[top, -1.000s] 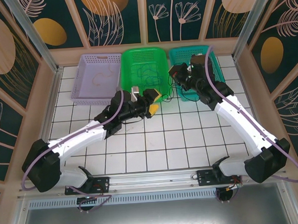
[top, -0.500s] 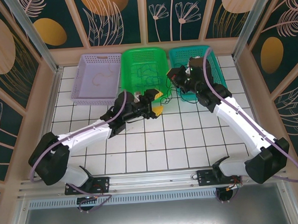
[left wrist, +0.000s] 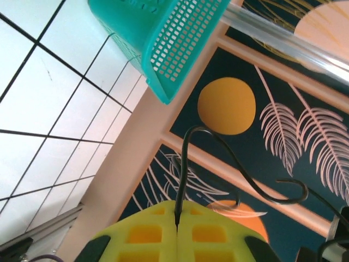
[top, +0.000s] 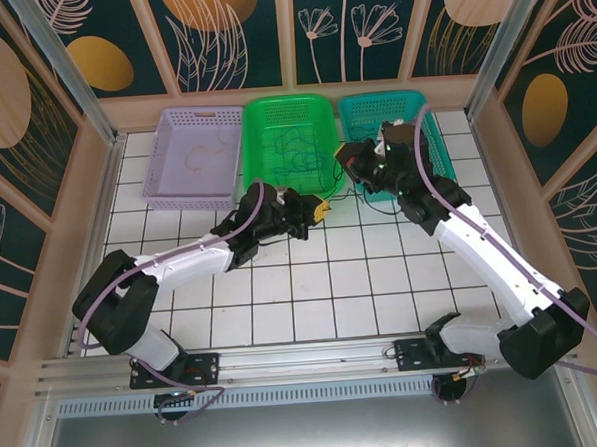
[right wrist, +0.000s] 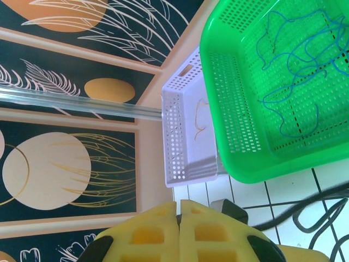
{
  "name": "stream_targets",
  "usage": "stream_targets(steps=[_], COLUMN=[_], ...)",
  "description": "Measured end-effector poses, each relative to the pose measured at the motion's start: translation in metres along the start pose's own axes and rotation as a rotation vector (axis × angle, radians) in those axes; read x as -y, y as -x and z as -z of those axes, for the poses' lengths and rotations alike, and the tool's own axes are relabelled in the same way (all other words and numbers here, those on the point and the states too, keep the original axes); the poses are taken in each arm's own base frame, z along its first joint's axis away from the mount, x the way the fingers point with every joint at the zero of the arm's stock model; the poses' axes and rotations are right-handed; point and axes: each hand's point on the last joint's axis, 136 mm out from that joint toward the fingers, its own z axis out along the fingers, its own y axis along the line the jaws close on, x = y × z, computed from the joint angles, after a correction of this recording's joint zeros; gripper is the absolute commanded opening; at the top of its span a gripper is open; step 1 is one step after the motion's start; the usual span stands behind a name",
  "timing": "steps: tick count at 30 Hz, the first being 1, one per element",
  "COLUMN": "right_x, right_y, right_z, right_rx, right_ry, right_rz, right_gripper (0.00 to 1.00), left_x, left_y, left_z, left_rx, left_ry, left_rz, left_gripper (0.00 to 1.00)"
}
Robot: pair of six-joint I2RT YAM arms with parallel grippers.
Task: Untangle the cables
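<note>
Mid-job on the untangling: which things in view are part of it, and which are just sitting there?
Part of the job:
- black cable, pinched in the left gripper
- blue cables in the green basket
- tan cable in the lavender basket
- right gripper, shut

Just sitting there:
- teal basket
- the other two baskets themselves, as containers

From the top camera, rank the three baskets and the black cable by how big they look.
1. Lilac basket and green basket: about alike, no ranking.
2. Teal basket: looks smaller, but the right arm covers part.
3. Black cable: smallest.
</note>
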Motion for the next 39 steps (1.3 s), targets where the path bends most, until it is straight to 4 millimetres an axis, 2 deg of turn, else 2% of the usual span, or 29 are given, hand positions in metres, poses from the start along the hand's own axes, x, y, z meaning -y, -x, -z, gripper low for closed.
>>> stream_targets(steps=[2,6,9,11,16,20,22,26,30,33,39], right_x=[0.003,0.011,0.007,0.000,-0.018,-0.016,-0.010,0.004,0.000,-0.007,-0.009], right_y=[0.011,0.058,0.091,0.104,0.117,0.132,0.142,0.170,0.193,0.197,0.198], right_z=[0.002,0.015,0.024,0.026,0.011,0.001,-0.003,-0.006,-0.006,-0.007,-0.011], right_rx=[0.020,0.118,0.179,0.189,0.151,0.144,0.154,0.184,0.211,0.208,0.192], right_ry=[-0.005,-0.018,-0.007,0.008,0.038,0.035,0.030,0.020,0.046,0.072,0.096], right_rz=[-0.010,-0.047,-0.055,-0.046,-0.012,-0.019,-0.031,-0.068,-0.079,-0.085,-0.125], right_gripper=[0.00,0.00,0.00,0.00,0.00,0.00,0.00,0.00,0.00,0.00,0.00], left_x=[-0.002,-0.013,-0.017,-0.018,-0.002,0.014,0.008,-0.024,-0.048,-0.055,-0.061], left_y=[0.000,-0.003,-0.008,-0.015,-0.034,-0.050,-0.057,-0.064,-0.068,-0.070,-0.071], left_z=[0.001,0.010,0.013,0.014,0.008,0.007,0.009,0.013,0.018,0.019,0.017], left_rx=[0.003,-0.001,-0.038,-0.085,-0.189,-0.253,-0.295,-0.387,-0.450,-0.468,-0.471], left_ry=[0.026,0.114,0.170,0.186,0.217,0.212,0.225,0.308,0.366,0.384,0.403], left_rz=[-0.055,-0.234,-0.383,-0.463,-0.707,-0.928,-1.021,-1.146,-1.233,-1.291,-1.392], left_gripper=[0.00,0.00,0.00,0.00,0.00,0.00,0.00,0.00,0.00,0.00,0.00])
